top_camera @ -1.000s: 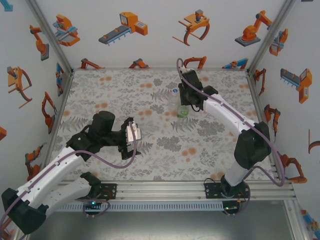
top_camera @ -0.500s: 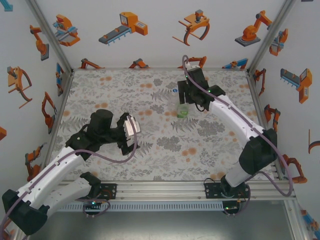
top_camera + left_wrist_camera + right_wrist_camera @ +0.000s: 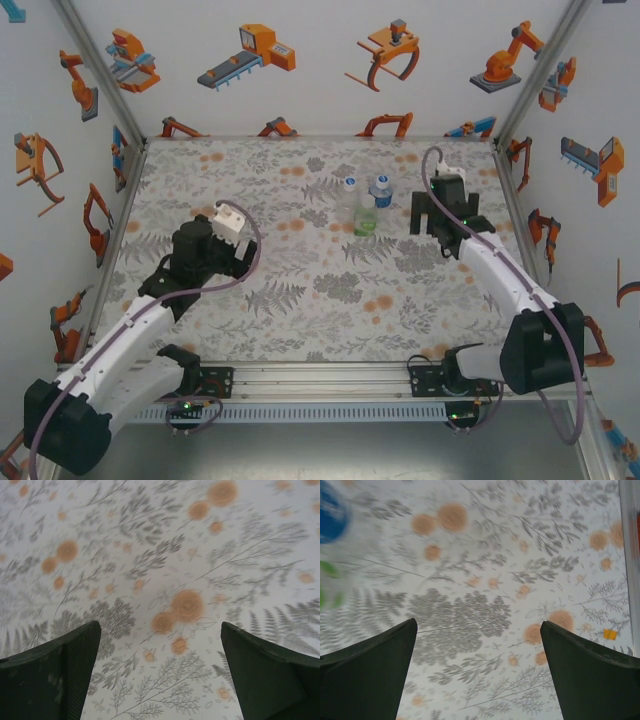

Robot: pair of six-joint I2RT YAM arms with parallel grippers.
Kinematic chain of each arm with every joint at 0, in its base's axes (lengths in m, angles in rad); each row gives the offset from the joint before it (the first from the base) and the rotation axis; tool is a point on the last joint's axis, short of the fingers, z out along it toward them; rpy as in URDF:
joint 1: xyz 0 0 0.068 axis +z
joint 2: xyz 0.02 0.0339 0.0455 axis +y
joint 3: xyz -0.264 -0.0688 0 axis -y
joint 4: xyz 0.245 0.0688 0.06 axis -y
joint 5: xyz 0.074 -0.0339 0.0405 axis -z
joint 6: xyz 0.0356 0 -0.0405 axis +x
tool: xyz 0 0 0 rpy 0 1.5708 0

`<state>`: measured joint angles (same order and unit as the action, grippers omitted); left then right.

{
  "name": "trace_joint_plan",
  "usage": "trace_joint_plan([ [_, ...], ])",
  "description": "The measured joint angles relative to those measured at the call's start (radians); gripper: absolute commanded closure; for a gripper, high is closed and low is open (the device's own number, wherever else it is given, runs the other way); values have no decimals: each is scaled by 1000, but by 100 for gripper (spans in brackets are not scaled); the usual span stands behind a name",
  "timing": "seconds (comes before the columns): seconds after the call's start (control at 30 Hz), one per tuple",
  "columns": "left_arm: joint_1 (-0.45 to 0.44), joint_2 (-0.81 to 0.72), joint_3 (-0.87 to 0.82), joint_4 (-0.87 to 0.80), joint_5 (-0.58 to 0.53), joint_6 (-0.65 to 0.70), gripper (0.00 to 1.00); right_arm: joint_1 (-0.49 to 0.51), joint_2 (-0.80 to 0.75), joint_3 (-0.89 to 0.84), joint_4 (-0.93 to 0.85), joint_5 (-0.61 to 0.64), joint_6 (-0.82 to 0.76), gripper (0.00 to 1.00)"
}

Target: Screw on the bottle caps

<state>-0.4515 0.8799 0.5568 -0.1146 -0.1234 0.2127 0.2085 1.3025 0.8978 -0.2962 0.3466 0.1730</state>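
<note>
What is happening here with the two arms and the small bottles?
Two robot arms face three bottles grouped at the far middle of the table. Neither arm holds anything: the right tool hangs open just right of the bottles, and the left tool is open over bare cloth, well away from them. The caps are too small to judge whether they are tight.

Left arm (image 3: pixel 130 330): runs from lower left of the top view up to centre-left, wrist pitched down. Left claw (image 3: pixel 160 625): jaws spread wide, empty. Right arm (image 3: pixel 500 270): stretches from lower right up to upper right. Right claw (image 3: pixel 431 216): pointing down, jaws wide apart, empty. Its dark fingers (image 3: pixel 367 672) sit in both lower corners of the wrist view.
</note>
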Motion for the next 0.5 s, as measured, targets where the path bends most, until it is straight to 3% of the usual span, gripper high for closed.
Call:
trace_joint_plan([
  [0.2, 107, 9, -243, 272, -142, -19, 3, -128, 5, -274, 290, 13, -68, 1],
  [0.33, 219, 131, -323, 455, -118, -47, 3, -169, 60, -360, 506, 3, -93, 1],
  [0.5, 306, 315, -325, 687, -8, -56, 3, -180, 124, -433, 750, -58, -103, 1],
])
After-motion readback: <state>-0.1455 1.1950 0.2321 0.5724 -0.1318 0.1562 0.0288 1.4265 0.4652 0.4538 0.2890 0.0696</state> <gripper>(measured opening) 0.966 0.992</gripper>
